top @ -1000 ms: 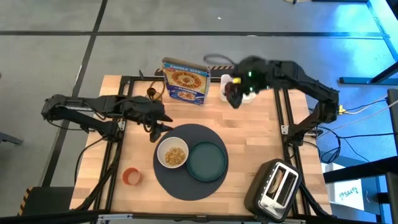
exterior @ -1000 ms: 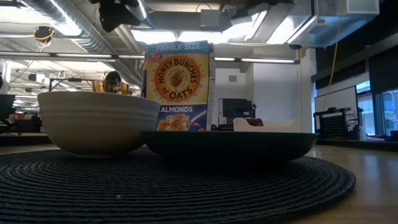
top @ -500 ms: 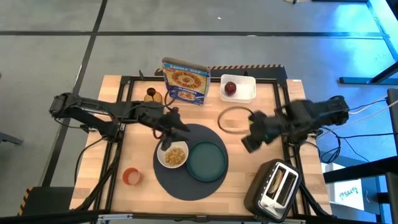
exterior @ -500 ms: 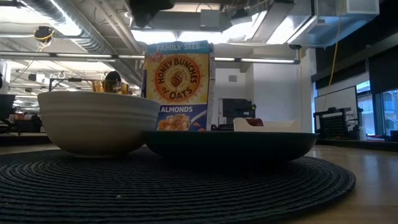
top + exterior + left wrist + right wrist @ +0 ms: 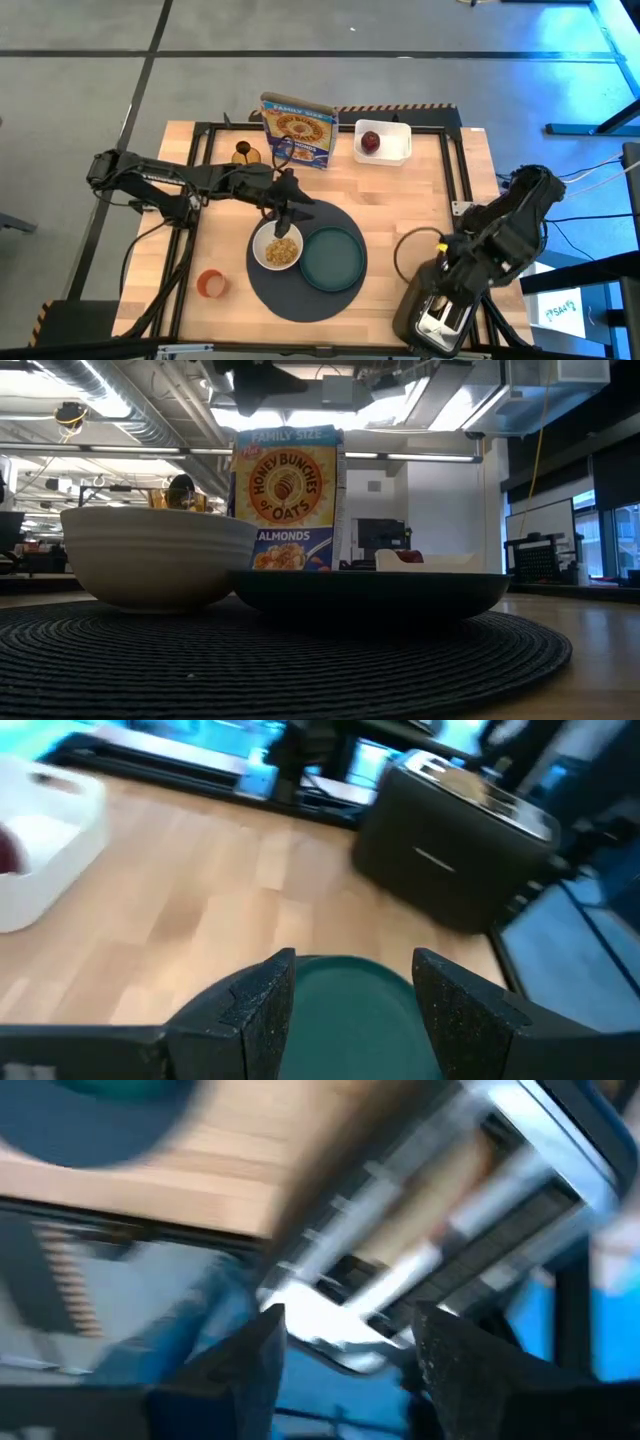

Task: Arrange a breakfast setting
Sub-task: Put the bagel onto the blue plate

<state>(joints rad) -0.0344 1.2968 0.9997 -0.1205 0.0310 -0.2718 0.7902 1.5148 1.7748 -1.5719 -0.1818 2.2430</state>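
A round dark-grey placemat (image 5: 300,285) lies at the table's middle. On it stand a white bowl (image 5: 277,250) with cereal and a teal plate (image 5: 333,259). A dark-red fruit (image 5: 371,141) lies in a white tray (image 5: 395,143) at the far edge. An orange cup (image 5: 211,284) stands near left. A tan piece (image 5: 468,783) sits in the toaster's (image 5: 432,318) slots. A spoon stands in the small brown jar. My left gripper (image 5: 284,222) (image 5: 350,990) is open and empty above the bowl's far rim. My right gripper (image 5: 449,292) (image 5: 345,1340) is open above the toaster.
A blue cereal box (image 5: 297,130) stands at the far edge, with a small brown jar (image 5: 243,152) to its left. The arms' black frames run along both sides of the table. Bare wood lies between the placemat and the white tray.
My right gripper has swung from the white tray at the far edge toward the table's near right corner and now hangs over the toaster. My left gripper has gone toward the table's right, from beside the placemat to above the bowl's far rim.
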